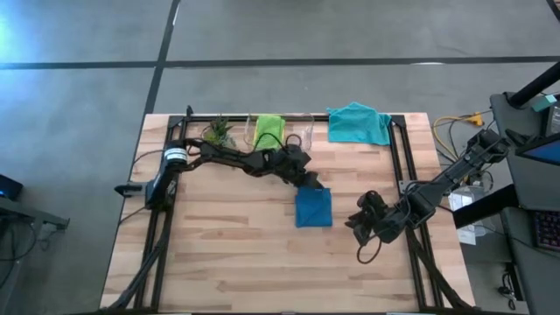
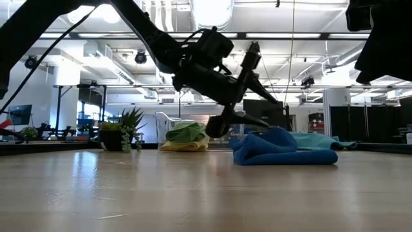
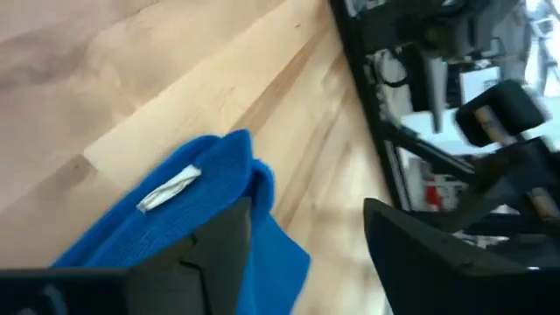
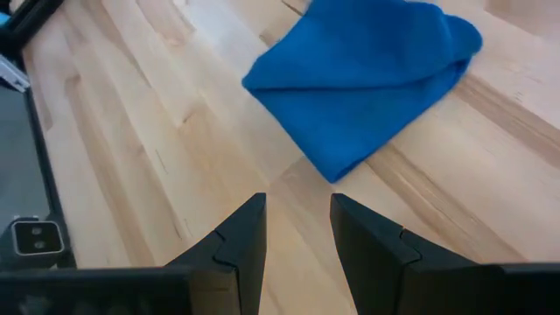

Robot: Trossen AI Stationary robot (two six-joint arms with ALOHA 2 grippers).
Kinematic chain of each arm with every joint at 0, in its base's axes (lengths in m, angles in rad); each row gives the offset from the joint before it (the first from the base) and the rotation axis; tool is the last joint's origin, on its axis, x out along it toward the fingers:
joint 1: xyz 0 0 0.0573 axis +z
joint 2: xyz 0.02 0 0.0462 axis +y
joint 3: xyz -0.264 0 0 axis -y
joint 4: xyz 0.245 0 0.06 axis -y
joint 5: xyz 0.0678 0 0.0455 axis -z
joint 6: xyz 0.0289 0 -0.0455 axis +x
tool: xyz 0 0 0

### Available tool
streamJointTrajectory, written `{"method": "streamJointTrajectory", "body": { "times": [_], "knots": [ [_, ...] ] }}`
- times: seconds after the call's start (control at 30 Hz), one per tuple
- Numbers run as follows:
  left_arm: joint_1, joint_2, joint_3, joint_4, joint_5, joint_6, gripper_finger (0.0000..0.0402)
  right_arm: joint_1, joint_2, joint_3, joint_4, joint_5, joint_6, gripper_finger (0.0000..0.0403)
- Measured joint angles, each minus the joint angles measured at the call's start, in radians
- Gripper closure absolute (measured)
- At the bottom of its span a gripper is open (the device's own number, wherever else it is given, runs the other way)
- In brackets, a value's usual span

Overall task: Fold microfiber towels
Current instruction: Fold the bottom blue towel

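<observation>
White tag (image 3: 169,188) on folded blue towel (image 3: 166,219), left-wrist view only; left end effector (image 3: 306,254) wide, empty.

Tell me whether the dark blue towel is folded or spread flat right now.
Folded. The dark blue towel lies as a compact doubled square, its layered edges showing in the right wrist view, with the left gripper open at its far edge.

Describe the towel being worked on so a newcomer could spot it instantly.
On the wooden table, look near the middle, just under the left gripper. The dark blue towel lies there folded into a small square. The lime green towel and teal towel sit bunched at the far edge.
</observation>
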Motion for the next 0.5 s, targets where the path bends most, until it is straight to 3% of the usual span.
{"method": "streamJointTrajectory", "body": {
  "times": [0.1,0.2,0.37,0.5],
  "knots": [
    [0.022,-0.035,-0.005,-0.034,0.096,0.003,0.019,-0.002,0.001,0.002,0.053,0.004,-0.082,0.0278],
    [0.024,-0.09,-0.024,-0.122,0.146,0.058,0.019,-0.022,0.002,-0.002,0.195,0.014,-0.271,0.0278],
    [0.007,-0.238,-0.144,-0.325,0.098,0.193,0.019,-0.156,0.035,-0.002,0.39,-0.056,-0.57,0.0278],
    [-0.015,-0.388,-0.319,-0.325,0.073,0.209,0.019,-0.337,0.096,0.024,0.402,-0.198,-0.769,0.0278]
  ]
}}
